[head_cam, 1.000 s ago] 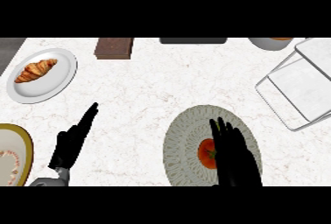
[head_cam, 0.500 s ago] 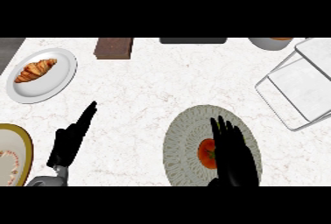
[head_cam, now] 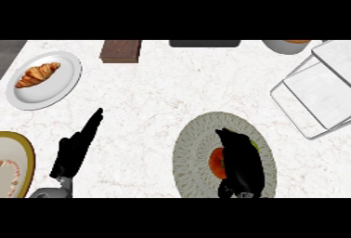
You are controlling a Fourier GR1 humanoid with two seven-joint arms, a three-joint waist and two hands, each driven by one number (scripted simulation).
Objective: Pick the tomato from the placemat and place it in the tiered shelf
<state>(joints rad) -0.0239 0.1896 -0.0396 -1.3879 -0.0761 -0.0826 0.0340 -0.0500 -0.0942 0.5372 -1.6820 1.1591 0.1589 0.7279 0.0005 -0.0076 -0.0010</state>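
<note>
On my screen, a white marbled worktop (head_cam: 165, 93) fills the view. At upper left I see a white plate (head_cam: 27, 95) holding a golden croissant (head_cam: 37, 74). A brown block (head_cam: 121, 50) sits at the top edge, a dark flat object (head_cam: 205, 43) to its right, and a pale bowl (head_cam: 286, 45) beyond that. A gold-rimmed plate (head_cam: 22, 153) shows at the lower left edge.

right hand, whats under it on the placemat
Under the right hand a red tomato shows at its left side, lying on the round placemat. The hand covers the rest of the tomato, so contact cannot be judged.
</note>
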